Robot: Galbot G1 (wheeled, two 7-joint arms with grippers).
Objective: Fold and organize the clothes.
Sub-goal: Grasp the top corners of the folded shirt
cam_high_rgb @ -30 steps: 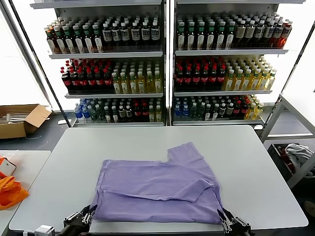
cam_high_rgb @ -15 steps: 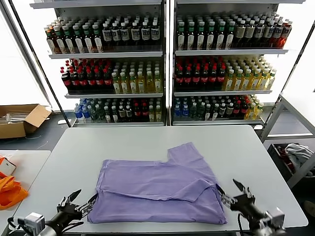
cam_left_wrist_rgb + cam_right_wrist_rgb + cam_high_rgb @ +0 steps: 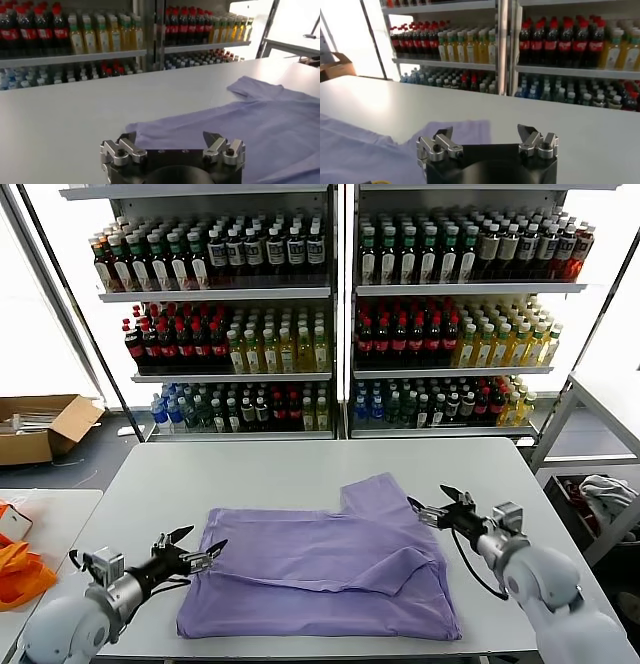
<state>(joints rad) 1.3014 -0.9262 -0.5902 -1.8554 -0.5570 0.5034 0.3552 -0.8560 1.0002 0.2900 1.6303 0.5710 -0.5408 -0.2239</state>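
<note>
The left claw (image 3: 200, 551) hovers low over the surface (image 3: 280, 474), its two fingers spread open and holding nothing. Its tips point at the left edge of the lavender T-shirt (image 3: 320, 569), one of them reaching in over the cloth in the head view. In the left wrist view the same claw (image 3: 172, 141) shows its fingers parted, with the shirt's edge (image 3: 240, 125) lying flat just beyond them.

The right claw (image 3: 438, 506) is also open and empty. It sits above the surface just off the shirt's right side, level with the sleeve (image 3: 375, 496), its fingers pointing toward the shirt. In the right wrist view this claw (image 3: 485, 137) has its fingers wide apart, and a piece of lavender cloth (image 3: 360, 150) lies on the surface ahead of it.

The T-shirt lies flat in the middle of the grey surface, toward the robot's side. It is partly folded: an upper layer is laid over a lower one, and one short sleeve sticks out toward the far side.

Beyond the surface stand shelves of bottled drinks (image 3: 330, 314). On the floor to the left is a cardboard box (image 3: 40, 427). At the left edge, orange fabric (image 3: 20, 574) rests on a separate table. At the right edge lies a whitish cloth heap (image 3: 605, 496).
</note>
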